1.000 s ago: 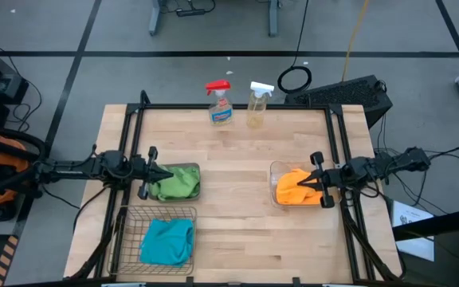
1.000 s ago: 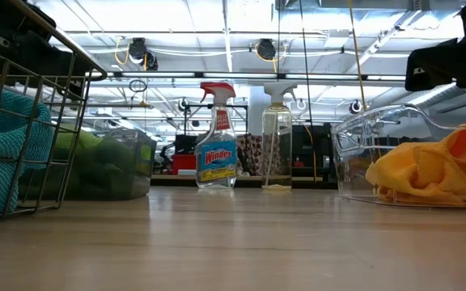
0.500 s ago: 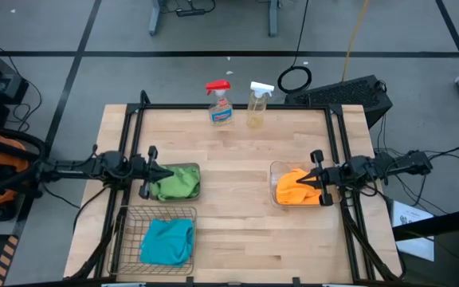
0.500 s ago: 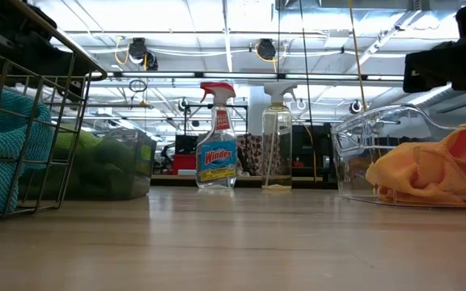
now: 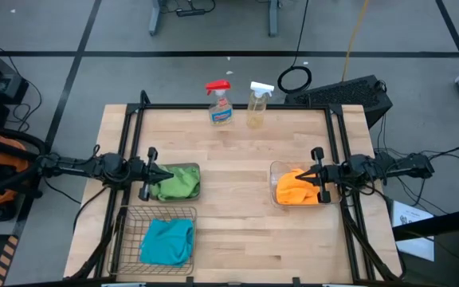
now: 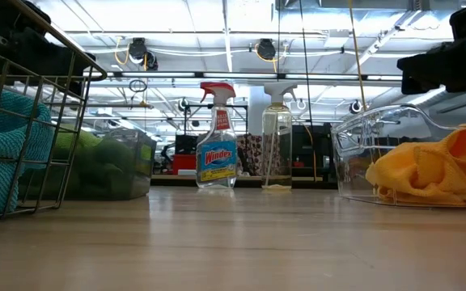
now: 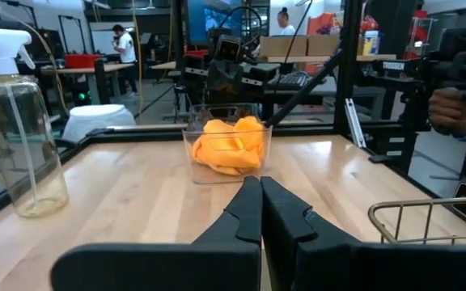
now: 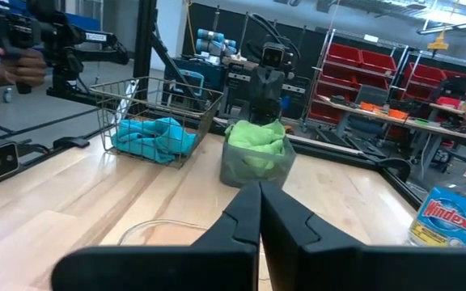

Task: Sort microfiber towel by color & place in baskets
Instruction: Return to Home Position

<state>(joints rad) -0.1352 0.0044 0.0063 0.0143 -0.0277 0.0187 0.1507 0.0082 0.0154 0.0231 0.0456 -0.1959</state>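
Note:
Green towels (image 5: pixel 178 183) fill the smoky grey tub (image 8: pixel 253 170) at the table's left. Orange towels (image 5: pixel 293 190) lie in the clear tub (image 5: pixel 274 171) at the right. Teal towels (image 5: pixel 167 241) sit in the wire-mesh basket (image 5: pixel 126 219) at the near left corner. My left gripper (image 5: pixel 166 173) hovers level at the grey tub's left side, shut and empty, as its wrist view shows (image 7: pixel 260 202). My right gripper (image 5: pixel 301 177) hangs over the clear tub's right part, above the orange towels, also shut and empty (image 8: pixel 259 206).
A red-capped Windex spray bottle (image 5: pixel 220 102) and a clear spray bottle (image 5: pixel 258 102) stand at the far edge. Bare wood lies between the tubs in the table's middle. A person's hand (image 7: pixel 451 105) shows beyond the table's near side.
My right gripper has moved a little toward the table's far edge, still shut. The towels and the containers stay where they were.

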